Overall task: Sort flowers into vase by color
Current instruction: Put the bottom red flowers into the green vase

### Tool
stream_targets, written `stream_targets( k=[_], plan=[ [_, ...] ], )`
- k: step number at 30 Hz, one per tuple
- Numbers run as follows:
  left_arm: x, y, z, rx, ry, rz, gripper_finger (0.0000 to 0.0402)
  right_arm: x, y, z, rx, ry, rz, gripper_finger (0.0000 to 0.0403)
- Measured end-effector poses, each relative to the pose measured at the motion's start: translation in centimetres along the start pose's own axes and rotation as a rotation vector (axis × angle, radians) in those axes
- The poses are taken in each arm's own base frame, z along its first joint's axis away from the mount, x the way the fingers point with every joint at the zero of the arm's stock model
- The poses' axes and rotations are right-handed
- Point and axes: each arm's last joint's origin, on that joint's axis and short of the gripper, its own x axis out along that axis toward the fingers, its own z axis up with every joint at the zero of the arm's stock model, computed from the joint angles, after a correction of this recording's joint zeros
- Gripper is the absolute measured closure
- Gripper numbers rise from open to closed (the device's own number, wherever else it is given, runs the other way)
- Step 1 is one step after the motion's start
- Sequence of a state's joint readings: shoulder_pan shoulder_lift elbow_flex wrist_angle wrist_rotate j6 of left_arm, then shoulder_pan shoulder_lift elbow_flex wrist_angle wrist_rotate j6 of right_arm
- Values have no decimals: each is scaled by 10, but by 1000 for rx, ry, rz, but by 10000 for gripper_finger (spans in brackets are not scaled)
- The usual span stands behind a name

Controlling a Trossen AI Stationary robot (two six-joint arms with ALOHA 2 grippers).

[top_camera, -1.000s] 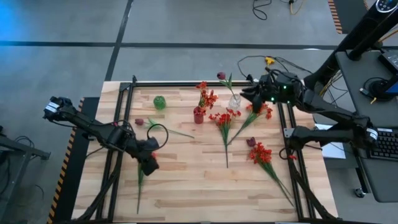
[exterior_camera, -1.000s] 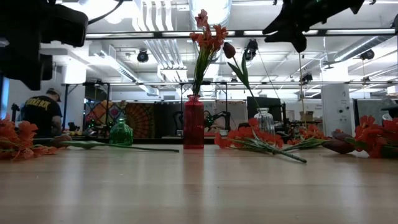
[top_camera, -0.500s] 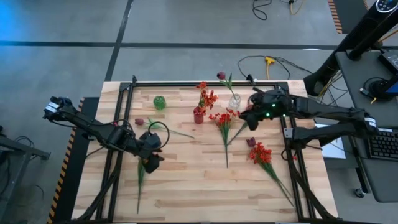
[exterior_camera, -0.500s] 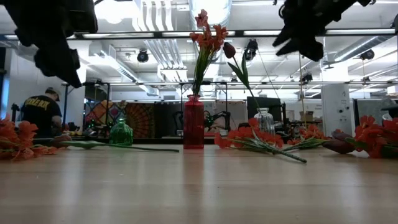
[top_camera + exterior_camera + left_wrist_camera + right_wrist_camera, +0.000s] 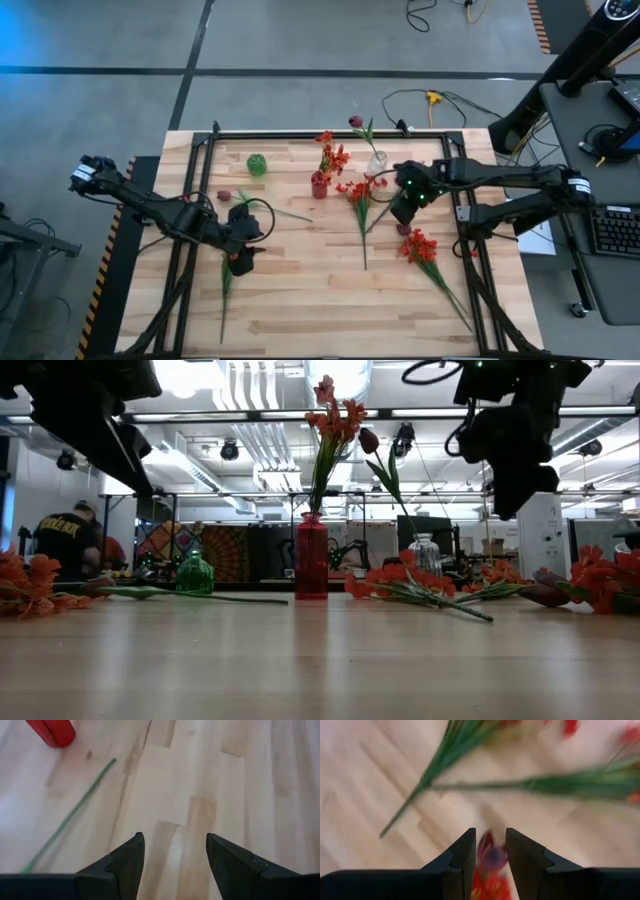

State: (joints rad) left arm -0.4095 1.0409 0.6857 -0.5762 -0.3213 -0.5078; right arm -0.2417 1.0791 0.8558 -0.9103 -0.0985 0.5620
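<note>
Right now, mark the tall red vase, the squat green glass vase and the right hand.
Tall red vase [image 5: 311, 560], low view, middle of its body.
Squat green glass vase [image 5: 257, 165], high view, centre of its top.
Right hand [image 5: 490, 851], right wrist view, midway between its fingertips.

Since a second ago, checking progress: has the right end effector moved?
Yes. The right end effector has moved from beside the clear vase toward the table's near edge, over the loose flowers.

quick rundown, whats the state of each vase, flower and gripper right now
red vase: upright, holds orange-red flowers
clear vase: upright, holds a dark maroon flower
green vase: upright, empty
loose red flowers: lying flat on the table
left gripper: open, empty
right gripper: narrowly open, empty, above a bloom
</note>
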Motion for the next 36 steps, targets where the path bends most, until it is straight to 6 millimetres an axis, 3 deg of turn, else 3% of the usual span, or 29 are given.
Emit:
stream_targets(
  k=[7, 13, 18, 23, 30, 36],
  plan=[
    [0, 4, 2, 79, -70, 137, 207, 5, 5, -6, 159, 111, 35, 299],
    [-1, 5, 3, 129, -92, 189, 207, 0, 16, -23, 141, 228, 43, 302],
    [-1, 4, 6, 132, -116, 177, 207, -17, 33, -42, 113, 341, -23, 305],
    [-1, -1, 10, 156, -124, 60, 207, -28, 53, -61, 148, 373, -38, 306],
    [-1, -3, 12, 220, -140, 38, 207, -22, 69, -87, 186, 376, -125, 268],
    [-2, 0, 13, 237, -175, 136, 207, -9, 85, -102, 191, 383, -178, 226]
  ],
)
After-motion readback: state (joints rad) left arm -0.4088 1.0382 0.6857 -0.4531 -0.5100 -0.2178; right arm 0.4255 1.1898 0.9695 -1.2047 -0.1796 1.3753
